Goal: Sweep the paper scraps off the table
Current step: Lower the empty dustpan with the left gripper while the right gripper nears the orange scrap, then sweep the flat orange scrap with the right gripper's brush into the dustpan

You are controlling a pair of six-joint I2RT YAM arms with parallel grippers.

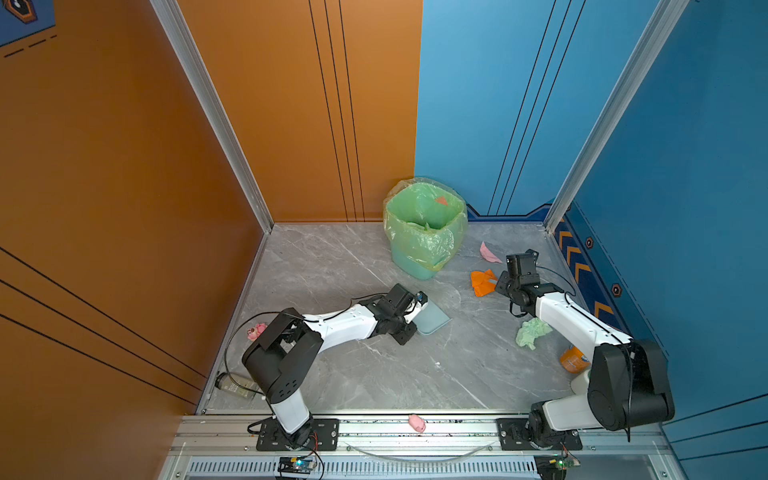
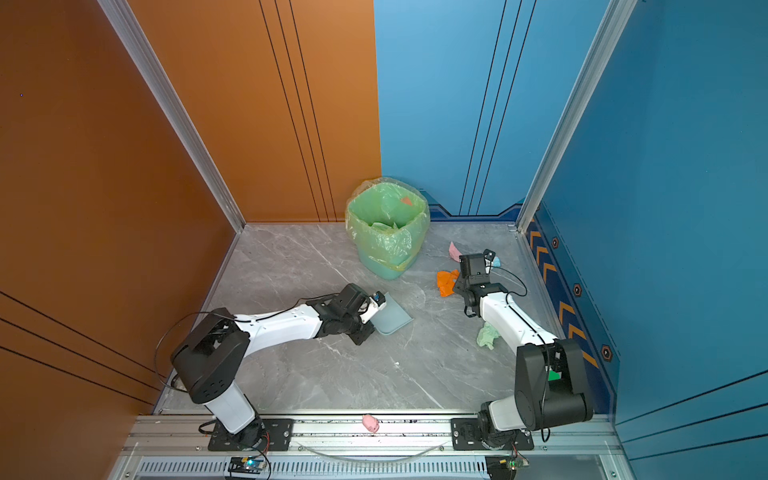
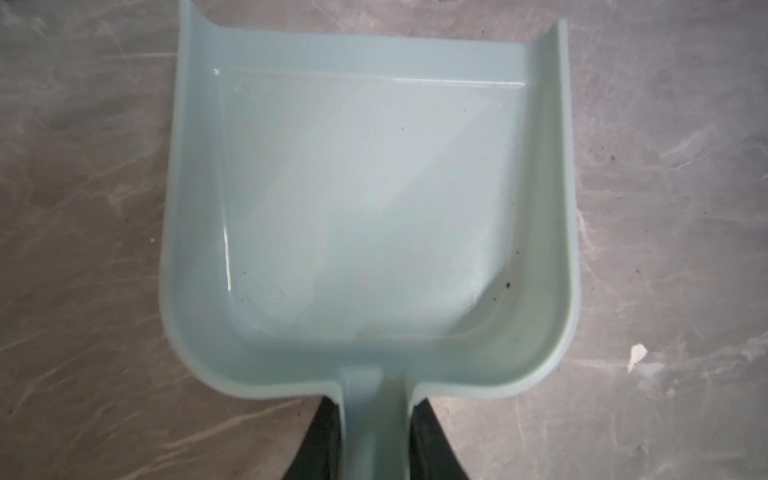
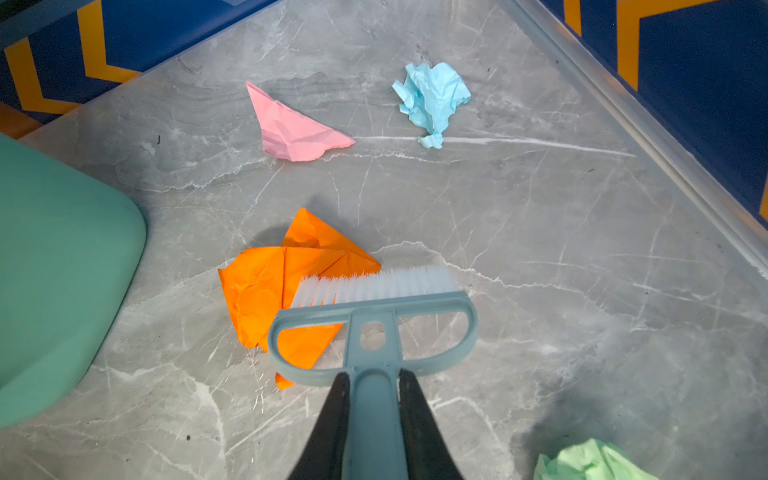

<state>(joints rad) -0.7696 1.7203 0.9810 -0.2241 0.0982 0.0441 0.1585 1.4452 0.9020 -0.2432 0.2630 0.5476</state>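
Left wrist view: our left gripper [image 3: 374,436] clamps dustpan [image 3: 365,199] handle; pan empty, mid-table [image 3: 83,249]. Bin [image 1: 424,228] stands behind. Our right gripper [image 4: 372,419] clamps brush [image 4: 374,307], bristles at orange scrap [image 4: 257,286]; pink scrap [image 4: 291,129], blue scrap [image 4: 432,99], green scrap [image 4: 590,461] lie near. Step, we judge: sweeping. Next: drag orange scrap toward dustpan, well apart; bin base stands off path.

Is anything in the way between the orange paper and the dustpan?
No. Only bare table lies between the orange paper and the dustpan. The bin stands farther back, off that path. The brush is right at the paper.
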